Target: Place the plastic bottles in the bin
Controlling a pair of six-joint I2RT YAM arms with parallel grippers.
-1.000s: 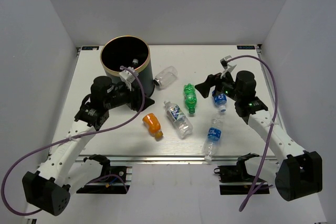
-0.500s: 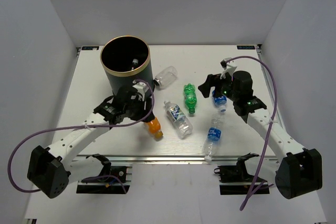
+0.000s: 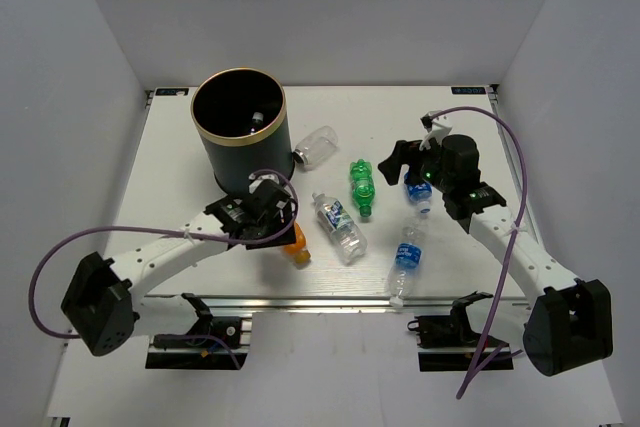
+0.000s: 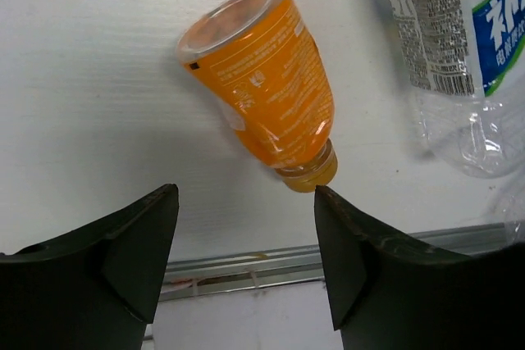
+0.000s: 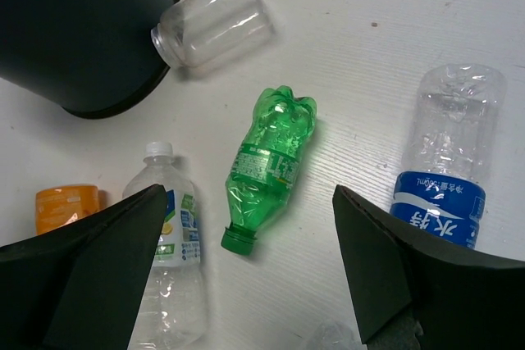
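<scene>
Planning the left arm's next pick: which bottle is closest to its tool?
The orange bottle, lying just ahead of the open left tool; all others lie farther right.

Counter (image 3: 170, 167): white, flat, rectangular, matte. The left wrist view shows fine parallel ribbing across its surface (image 4: 98, 104). The right wrist view shows the same ribbing (image 5: 394, 30) and one small dark speck (image 5: 374, 25) on bare surface.

Near edge: a silver metal rail (image 3: 330, 300) runs along the full width. In the left wrist view the rail (image 4: 246, 261) lies just below the counter's edge, with a small brownish mark on it.

Far edge: two small dark tags, one at the left corner (image 3: 172, 91) and one at the right corner (image 3: 470, 90); the print is too small to read.

Enclosure: a plain pale back wall (image 3: 320, 17), left wall (image 3: 60, 97) and right wall (image 3: 580, 77) meet the counter on three sides.
</scene>
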